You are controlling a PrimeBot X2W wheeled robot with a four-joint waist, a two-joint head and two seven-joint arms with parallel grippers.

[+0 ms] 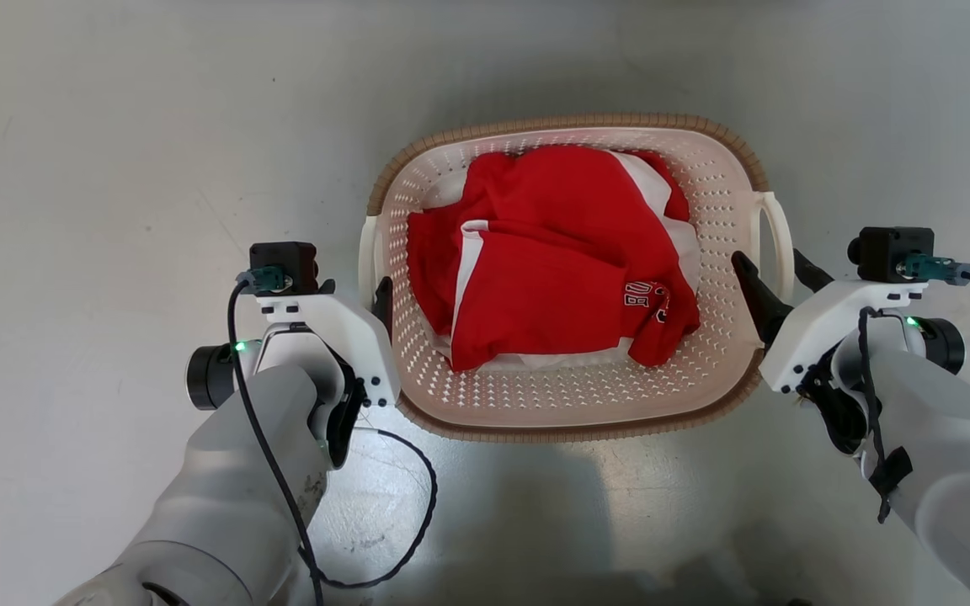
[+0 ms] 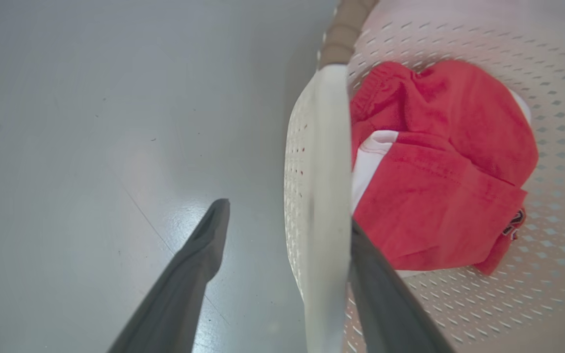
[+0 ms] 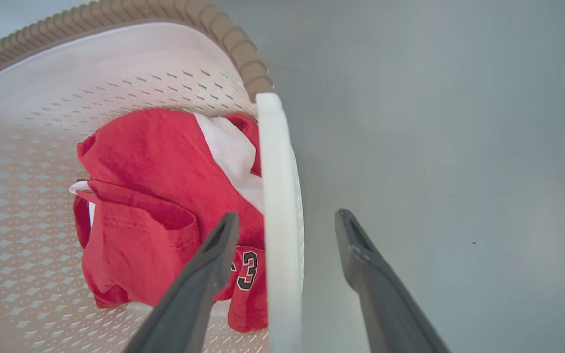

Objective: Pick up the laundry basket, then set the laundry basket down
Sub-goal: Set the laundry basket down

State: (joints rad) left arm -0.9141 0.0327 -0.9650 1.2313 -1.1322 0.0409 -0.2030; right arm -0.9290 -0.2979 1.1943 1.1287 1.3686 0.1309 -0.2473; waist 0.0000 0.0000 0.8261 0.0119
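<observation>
The laundry basket [image 1: 708,210], cream and perforated with a brown woven-look rim, sits on the grey floor ahead of me. It holds red and white clothes [image 1: 552,252]. My left gripper [image 1: 371,295] is open, its two fingers straddling the basket's white left handle [image 2: 329,147] with one finger inside the basket and one outside. My right gripper [image 1: 767,257] is open too, with the right handle [image 3: 275,171] standing between its fingers [image 3: 214,255]. In both wrist views there is a gap between finger and handle on at least one side.
Smooth grey floor [image 1: 114,168] surrounds the basket on all sides. A black cable [image 1: 422,505] loops off my left forearm over the floor just in front of the basket's near rim.
</observation>
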